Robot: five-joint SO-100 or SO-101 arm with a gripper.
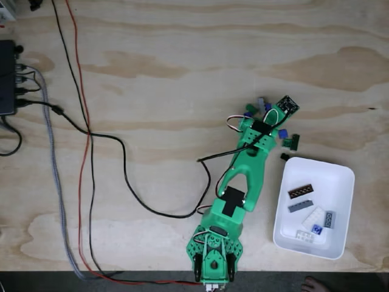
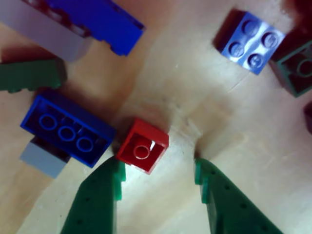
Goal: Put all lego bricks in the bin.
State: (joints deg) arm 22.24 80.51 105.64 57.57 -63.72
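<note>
Currently positioned over a cluster of loose bricks on the plywood table [image 1: 152,73]: green arm [image 1: 243,176] stretched from base at bottom edge of fixed view, claw [image 2: 158,178] with fingers spread apart, gripping nothing. Red brick [image 2: 142,145] lying underside-up just ahead of the gap, touching or nearly touching the left fingertip [image 2: 114,178] in the close-up, apart from the right one. Dark blue brick [image 2: 66,129] just left of the red one, also underside-up, overlapping a grey piece [image 2: 41,158]. Light blue four-stud brick [image 2: 251,41] studs-up at upper right, well apart from red one, dark green brick [image 2: 297,66] beside it. Another blue brick [image 2: 105,22] and grey brick [image 2: 41,29] at top left, green piece [image 2: 29,75] below them. White bin [image 1: 337,176] to right of arm in fixed view, near the cluster, holding brown plate [image 1: 301,191], grey plate [image 1: 301,205], white pieces [image 1: 313,217], small blue piece [image 1: 316,229] and grey brick [image 1: 329,219]. Cables [image 1: 85,121] across left side of table
</note>
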